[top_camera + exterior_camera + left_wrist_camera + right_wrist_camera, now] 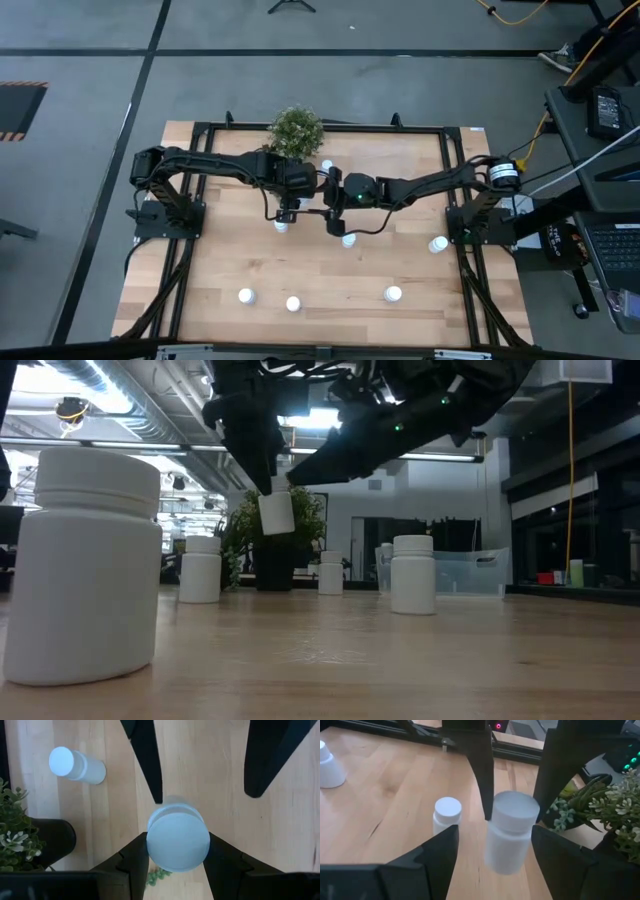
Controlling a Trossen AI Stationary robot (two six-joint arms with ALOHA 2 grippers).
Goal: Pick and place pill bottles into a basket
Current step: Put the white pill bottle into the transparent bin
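My left gripper (177,845) points down over the table's middle (287,212) and is shut on a small white pill bottle (177,840). The bottle also shows in the low view (276,512) and the right wrist view (512,837). My right gripper (495,842) is open, level with this bottle on its right. Its two fingers stand wide apart and touch nothing; they also show in the left wrist view (205,795). The transparent basket (470,572) stands on the table behind. Other bottles stand on their bases (348,240) (327,166). My left gripper pinches the bottle's top end, at the cap's sides (497,812), between its two fingers (132,862). The fingers come from above, pointing down. The bottle hangs below them, cap up and slightly tilted, lifted clear of the table.
A potted plant (296,130) stands at the table's far edge, close to both grippers. Loose bottles stand near the front edge (246,296) (293,304) (393,294) and at the right (437,244). One bottle (446,815) stands close beside the held one.
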